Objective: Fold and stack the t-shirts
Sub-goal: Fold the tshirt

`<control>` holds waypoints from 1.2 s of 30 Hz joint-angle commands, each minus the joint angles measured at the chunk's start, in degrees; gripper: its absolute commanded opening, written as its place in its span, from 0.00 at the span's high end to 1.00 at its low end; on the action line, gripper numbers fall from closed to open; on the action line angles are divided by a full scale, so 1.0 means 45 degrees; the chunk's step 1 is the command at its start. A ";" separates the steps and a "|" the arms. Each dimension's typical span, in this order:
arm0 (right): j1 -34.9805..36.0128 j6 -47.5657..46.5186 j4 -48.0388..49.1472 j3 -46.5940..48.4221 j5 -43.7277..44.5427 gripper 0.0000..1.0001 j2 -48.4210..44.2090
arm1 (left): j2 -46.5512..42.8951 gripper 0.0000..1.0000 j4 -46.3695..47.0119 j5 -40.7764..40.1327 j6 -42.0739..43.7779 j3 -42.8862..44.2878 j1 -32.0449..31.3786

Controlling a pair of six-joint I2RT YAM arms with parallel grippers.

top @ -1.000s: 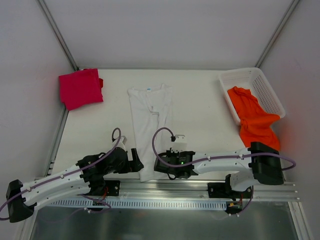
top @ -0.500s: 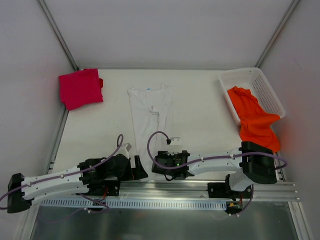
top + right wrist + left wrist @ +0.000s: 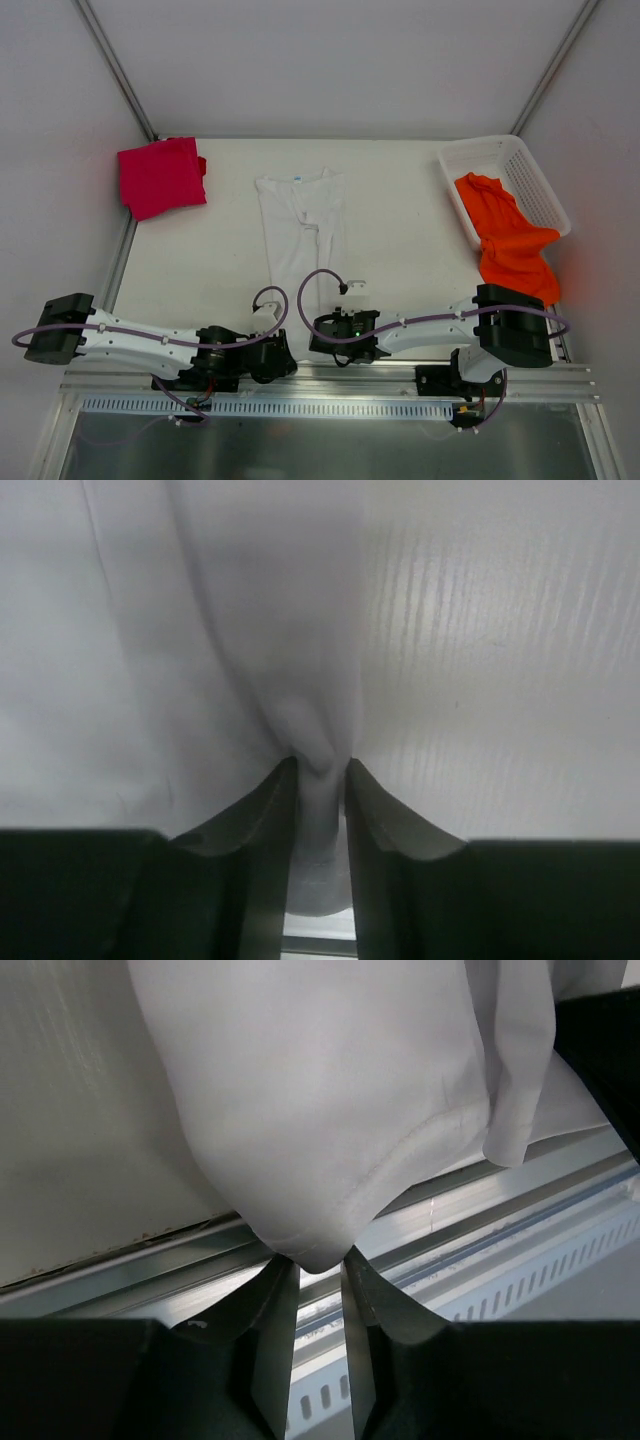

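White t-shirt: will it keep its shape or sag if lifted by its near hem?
Probably floppy: the white t-shirt puckers into folds where the right end effector pinches it. Likely light: its thin hem corner curls softly at the left end effector. Probably sags between grips.

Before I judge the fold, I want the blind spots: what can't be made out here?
Top view: near hem of the white cloth t-shirt, covered by both arms.
Top view: lower end of the bright orange cloth shirt, behind the right arm's elbow.
Wrist views: left tool and right tool pinch white cloth; frame edges cut off the rest.
Top view: layers of the magenta-red folded shirt, too small.
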 commanded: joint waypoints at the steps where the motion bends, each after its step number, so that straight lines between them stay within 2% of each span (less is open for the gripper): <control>1: 0.0116 0.0505 -0.0340 -0.0286 0.0086 0.73 -0.0522 | 0.0330 0.76 -0.0283 -0.0908 -0.0866 0.0326 -0.0095; 5: 0.0213 0.0739 -0.0476 -0.0365 0.0105 0.81 -0.0522 | 0.0468 0.77 -0.0283 -0.0908 -0.0788 0.0365 -0.0114; 6: 0.0253 0.0778 -0.0476 -0.0384 0.0125 0.90 -0.0503 | 0.0487 0.78 -0.0302 -0.0946 -0.0749 0.0365 -0.0115; 9: 0.0253 0.0837 -0.0437 -0.0482 0.0086 1.00 -0.0425 | 0.0448 0.79 -0.0283 -0.0986 -0.0749 0.0326 -0.0134; 11: 0.0253 0.0798 -0.0437 -0.0444 0.0027 0.99 -0.0308 | 0.0448 0.79 -0.0264 -0.1044 -0.0690 0.0307 -0.0134; 14: 0.0253 0.0759 -0.0437 -0.0307 0.0008 0.94 -0.0171 | 0.0506 0.76 -0.0302 -0.1103 -0.0534 0.0404 -0.0134; 15: 0.0272 0.0720 -0.0418 -0.0287 0.0008 0.81 -0.0151 | 0.0526 0.74 -0.0264 -0.1122 -0.0476 0.0482 -0.0173; 16: 0.0292 0.0700 -0.0418 -0.0248 0.0027 0.67 -0.0170 | 0.0526 0.62 -0.0302 -0.1181 -0.0379 0.0521 -0.0173; 17: 0.0311 0.0700 -0.0418 -0.0209 0.0066 0.52 -0.0171 | 0.0526 0.57 -0.0302 -0.1220 -0.0320 0.0560 -0.0192; 18: 0.0331 0.0681 -0.0418 -0.0209 0.0105 0.22 -0.0209 | 0.0546 0.51 -0.0264 -0.1259 -0.0242 0.0638 -0.0231; 19: 0.0370 0.0661 -0.0418 -0.0189 0.0163 0.14 -0.0229 | 0.0507 0.37 -0.0302 -0.1317 -0.0106 0.0677 -0.0270; 21: 0.0390 0.0642 -0.0515 -0.0131 0.0203 0.02 -0.0287 | 0.0351 0.24 -0.0283 -0.1512 0.0070 0.0794 -0.0310; 23: 0.0409 0.0700 -0.0691 -0.0092 0.0242 0.01 -0.0288 | 0.0196 0.12 -0.0322 -0.1785 0.0325 0.0814 -0.0407; 25: 0.0448 0.0758 -0.0846 -0.0092 0.0281 0.01 -0.0327 | 0.0078 0.07 -0.0360 -0.1942 0.0403 0.0737 -0.0427; 31: 0.0565 0.0973 -0.1256 -0.0189 0.0340 0.01 -0.0385 | -0.0956 0.07 -0.0867 -0.2332 0.1026 0.0794 -0.0427; 36: 0.0702 0.1130 -0.1005 -0.0618 0.0495 0.00 -0.0795 | -0.1720 0.07 -0.2663 -0.2763 0.1322 0.1127 -0.0408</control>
